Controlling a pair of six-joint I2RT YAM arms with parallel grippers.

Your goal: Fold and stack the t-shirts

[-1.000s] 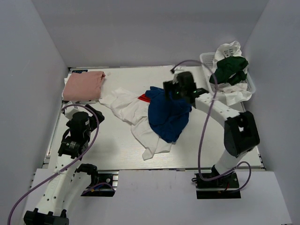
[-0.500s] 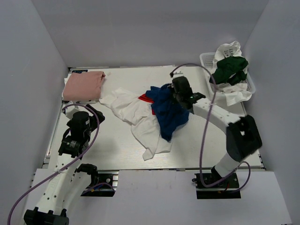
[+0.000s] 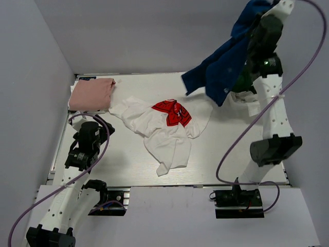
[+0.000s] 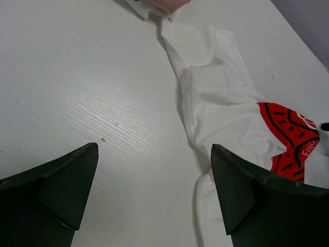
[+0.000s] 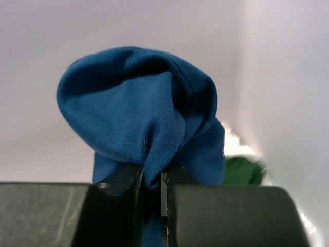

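A blue t-shirt [image 3: 221, 72] hangs in the air at the far right, pinched at a bunched fold [image 5: 139, 103] by my right gripper [image 5: 151, 180], which is raised high [image 3: 259, 9] and shut on it. In the middle of the table lies a crumpled white t-shirt [image 3: 154, 128] with its red print [image 3: 172, 112] facing up. The left wrist view shows the same white t-shirt [image 4: 216, 103] just right of my left gripper [image 4: 154, 146]. That gripper [image 3: 91, 127] hovers low over bare table, open and holding nothing. A folded salmon-pink t-shirt [image 3: 91, 94] rests at the far left corner.
Dark-green cloth [image 3: 240, 82] and white cloth [image 3: 253, 106] show at the far right behind the hanging blue t-shirt and the right arm; the green cloth [image 5: 241, 172] also shows in the right wrist view. Grey walls enclose the table on three sides.
My right gripper shut on the blue t-shirt and swung it up off the white one to the far right. The red print is now uncovered. The left arm stayed still.
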